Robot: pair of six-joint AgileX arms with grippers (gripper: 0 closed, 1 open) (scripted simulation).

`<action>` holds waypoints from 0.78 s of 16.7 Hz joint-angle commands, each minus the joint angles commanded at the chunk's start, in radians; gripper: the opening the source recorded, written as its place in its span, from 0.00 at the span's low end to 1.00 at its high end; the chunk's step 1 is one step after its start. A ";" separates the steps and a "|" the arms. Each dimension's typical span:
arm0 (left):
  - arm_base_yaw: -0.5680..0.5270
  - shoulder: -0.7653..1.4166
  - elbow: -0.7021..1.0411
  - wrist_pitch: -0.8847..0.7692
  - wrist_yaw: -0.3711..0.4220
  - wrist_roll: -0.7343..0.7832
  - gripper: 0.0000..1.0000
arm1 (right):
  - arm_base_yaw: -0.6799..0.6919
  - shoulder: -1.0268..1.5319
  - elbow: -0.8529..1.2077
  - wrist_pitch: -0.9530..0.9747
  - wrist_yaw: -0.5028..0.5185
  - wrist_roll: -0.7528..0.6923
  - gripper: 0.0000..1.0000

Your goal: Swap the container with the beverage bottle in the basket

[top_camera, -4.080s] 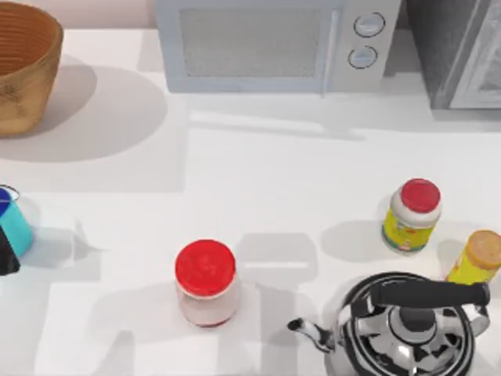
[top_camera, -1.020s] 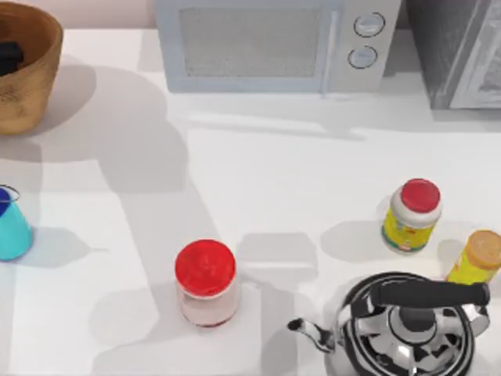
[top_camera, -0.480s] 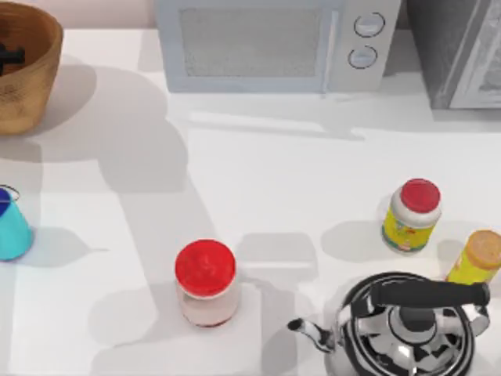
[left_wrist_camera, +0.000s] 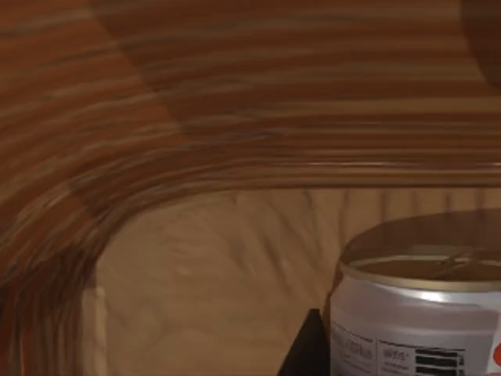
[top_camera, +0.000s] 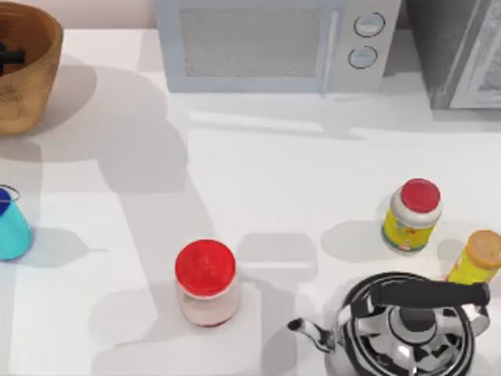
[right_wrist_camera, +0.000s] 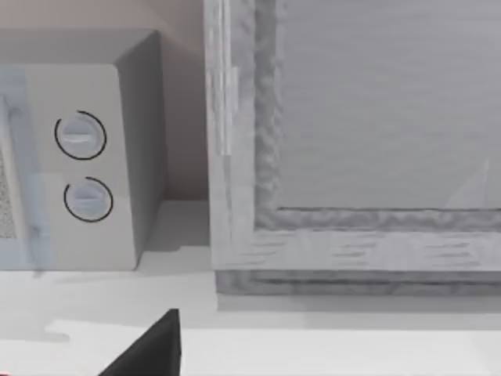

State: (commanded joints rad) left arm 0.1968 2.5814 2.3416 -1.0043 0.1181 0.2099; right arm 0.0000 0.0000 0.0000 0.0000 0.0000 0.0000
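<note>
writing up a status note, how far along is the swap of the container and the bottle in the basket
Nothing finished yet. The container stands on the table at the left edge, outside the basket. In hand: the left gripper is down inside the basket, beside the beverage bottle, which stands on the basket floor. Left: lift the bottle out, put the container in.

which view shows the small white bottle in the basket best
The left wrist view: the slim white beverage bottle with the dull gold top stands close up on the floor of the brown woven wicker basket. The top view catches the basket at its left edge, its inside mostly cut off. The right wrist view faces the microwave.
</note>
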 joint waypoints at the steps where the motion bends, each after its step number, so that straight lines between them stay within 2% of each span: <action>1: 0.000 0.000 0.000 0.000 0.000 0.000 0.00 | 0.000 0.000 0.000 0.000 0.000 0.000 1.00; 4: 0.002 -0.060 -0.060 0.032 -0.011 -0.016 0.00 | 0.000 0.000 0.000 0.000 0.000 0.000 1.00; 7: -0.002 -0.213 -0.210 0.110 -0.034 -0.045 0.00 | 0.000 0.000 0.000 0.000 0.000 0.000 1.00; 13: -0.042 -0.764 -0.711 0.348 -0.083 -0.106 0.00 | 0.000 0.000 0.000 0.000 0.000 0.000 1.00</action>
State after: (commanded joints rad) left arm 0.1549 1.8170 1.6301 -0.6565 0.0352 0.1041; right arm 0.0000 0.0000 0.0000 0.0000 0.0000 0.0000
